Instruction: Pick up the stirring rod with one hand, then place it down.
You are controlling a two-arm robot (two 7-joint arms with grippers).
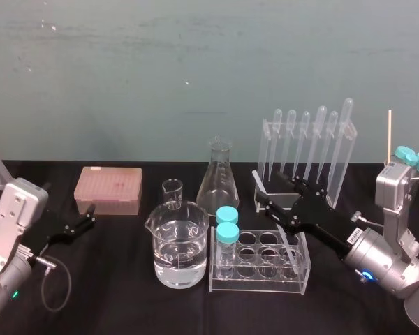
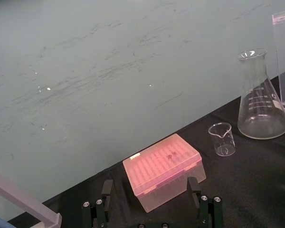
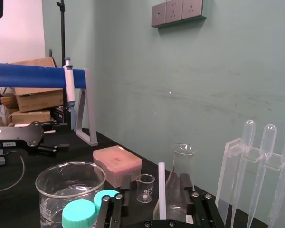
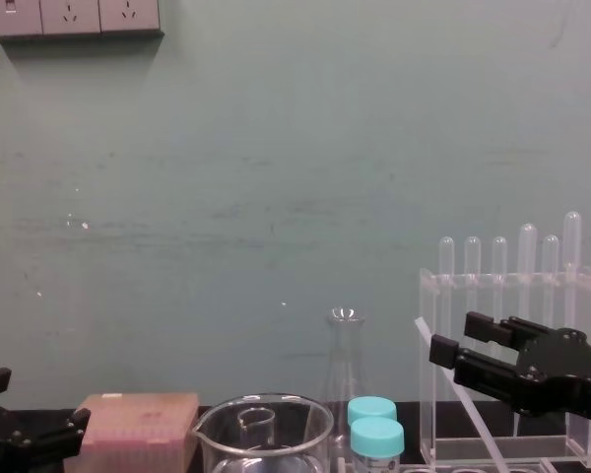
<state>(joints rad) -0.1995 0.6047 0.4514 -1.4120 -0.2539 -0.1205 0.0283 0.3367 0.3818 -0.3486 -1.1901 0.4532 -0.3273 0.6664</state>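
None of it done? Where's the stirring rod (image 3: pixel 161 187)? — dev1

Lifted and put back down, by the look of it. The rod leans with its low end in the tube rack (image 1: pixel 258 285). Right gripper (image 1: pixel 274 192) reaches in from the right, jaws wide, straddling the rod, gaps either side. Grab, lift and put-down are all done. Left gripper (image 1: pixel 89 213) is parked by the pink box (image 1: pixel 108 190), also wide. — dev2

No legible text, labels or numbers.
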